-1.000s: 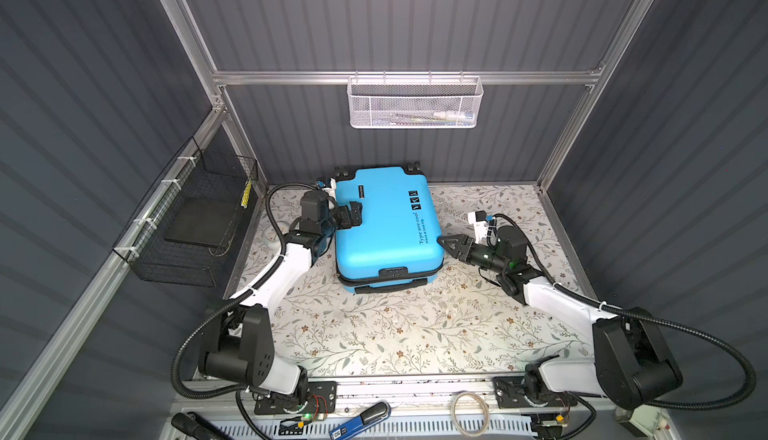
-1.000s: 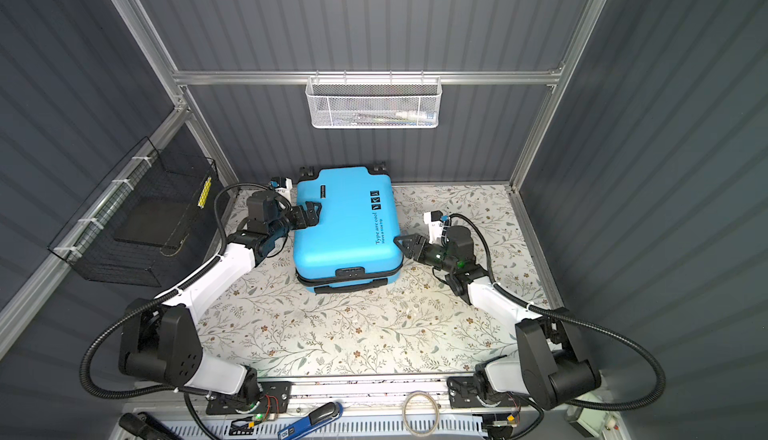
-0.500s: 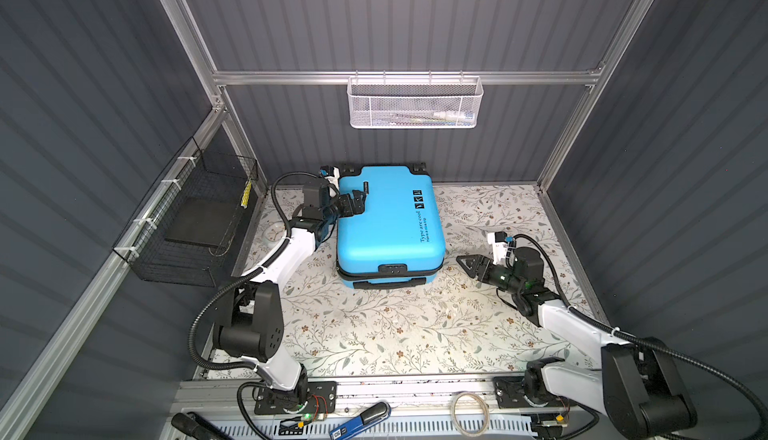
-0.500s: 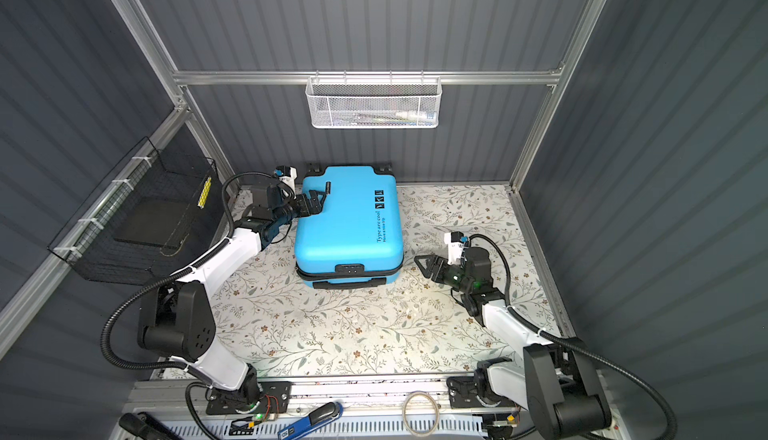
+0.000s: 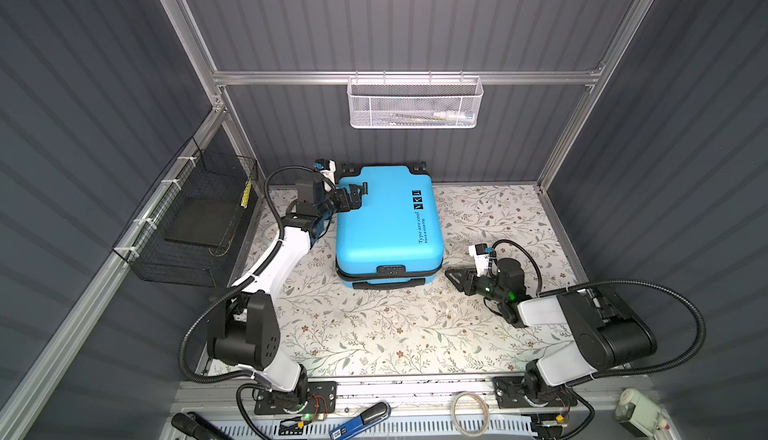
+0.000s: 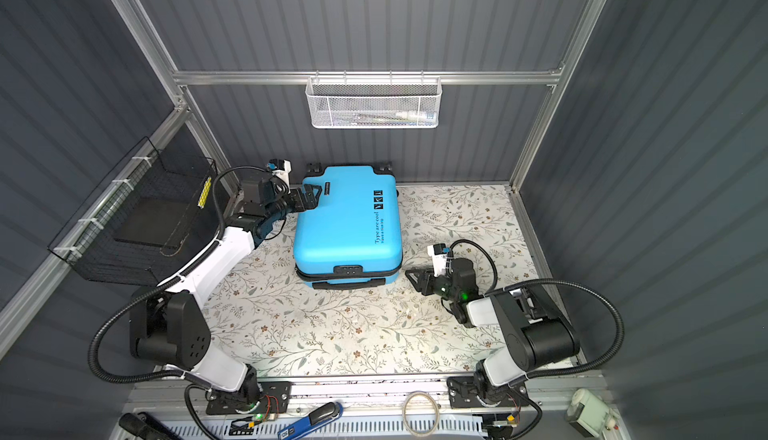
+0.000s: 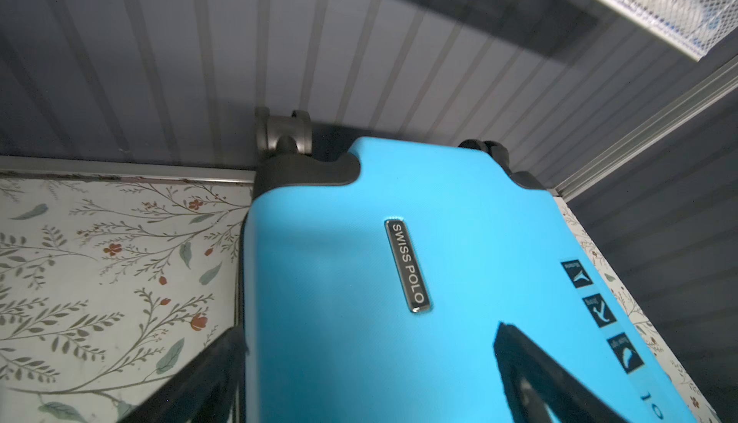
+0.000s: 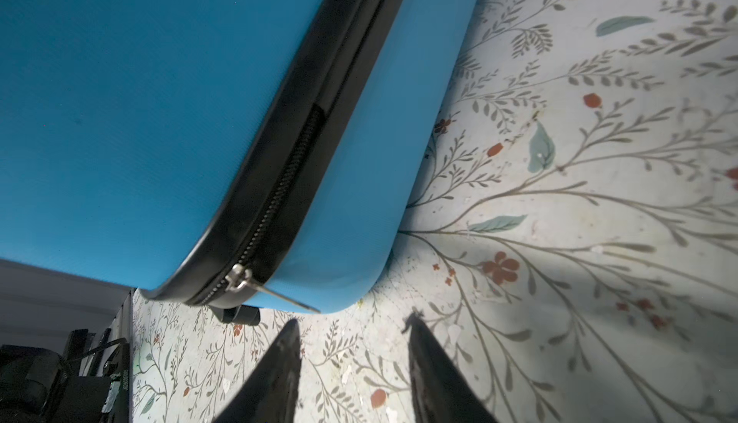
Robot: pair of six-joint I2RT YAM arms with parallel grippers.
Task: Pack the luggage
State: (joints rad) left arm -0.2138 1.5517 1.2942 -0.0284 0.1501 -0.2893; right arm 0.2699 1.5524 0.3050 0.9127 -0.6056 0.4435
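Luggage [image 5: 386, 226] lies flat, lid up, on floral surface [image 5: 374, 334], centre of frame by back wall, wheels at top. Left hand [image 5: 356, 198] spread wide at its upper-left edge, one finger over shell, one beside. Right hand [image 5: 452, 278] part-spread, empty, just right of lower-right corner, near zip pull [image 8: 239, 277]

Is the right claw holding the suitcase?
No, the right gripper stands open over the mat, short of the suitcase.
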